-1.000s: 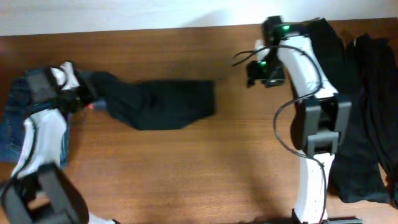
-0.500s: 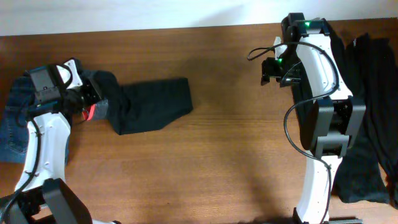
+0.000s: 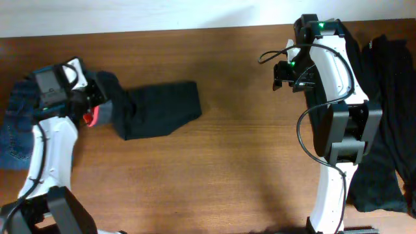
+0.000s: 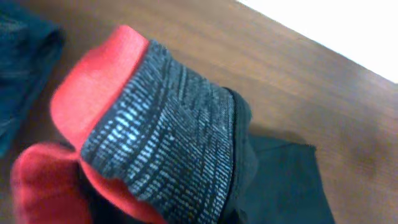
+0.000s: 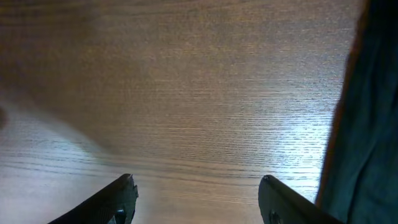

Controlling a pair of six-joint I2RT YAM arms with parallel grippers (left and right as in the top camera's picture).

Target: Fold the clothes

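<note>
The black trousers (image 3: 159, 110) lie folded on the left half of the wooden table, with the waist end at the left. My left gripper (image 3: 93, 104) is shut on that waist end, where red lining (image 3: 90, 119) shows. In the left wrist view the grey-black waistband (image 4: 168, 130) and its red lining (image 4: 93, 93) take up the left and middle of the frame and hide the fingers. My right gripper (image 3: 286, 70) is open and empty over bare wood at the back right; its two fingers are spread wide apart in the right wrist view (image 5: 196, 180).
A pile of more black garments (image 3: 390, 110) lies along the right edge behind the right arm; its edge shows in the right wrist view (image 5: 367, 124). Blue denim jeans (image 3: 13, 133) lie at the far left, under the left arm, and also show in the left wrist view (image 4: 25, 56).
The left gripper pulled the trousers to the left and they became shorter and more bunched. The right arm moved right and back, away from them, then stayed still.
</note>
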